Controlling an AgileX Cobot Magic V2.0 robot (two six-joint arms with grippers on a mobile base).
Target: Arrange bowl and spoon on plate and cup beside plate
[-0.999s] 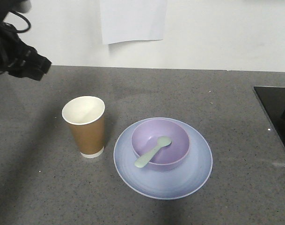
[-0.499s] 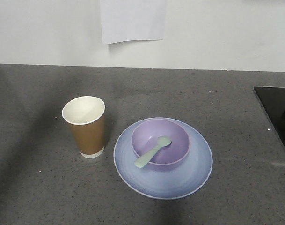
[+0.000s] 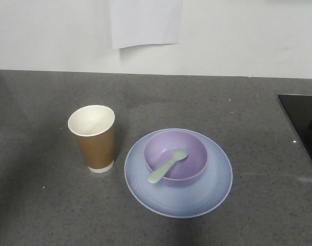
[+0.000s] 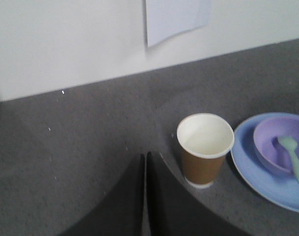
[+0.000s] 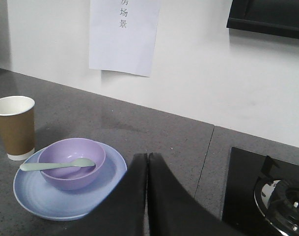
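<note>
Your bowl (image 3: 175, 155) sits on the plate (image 3: 178, 197), spoon (image 3: 166, 165) across its rim with the handle pointing toward the cup (image 3: 92, 137), which stands just beside the plate. Left fingers (image 4: 145, 196) are pressed together, empty, the cup just ahead; right fingers (image 5: 147, 196) likewise, plate ahead. Looks arranged to me.

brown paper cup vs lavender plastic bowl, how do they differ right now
The brown paper cup stands directly on the grey counter; the lavender plastic bowl sits on the pale blue round plate. The cup is taller and narrower, the bowl low and wide. The cup is empty; the bowl holds the head of the mint-green plastic spoon, whose handle rests over the rim. Both are upright and open-topped.
</note>
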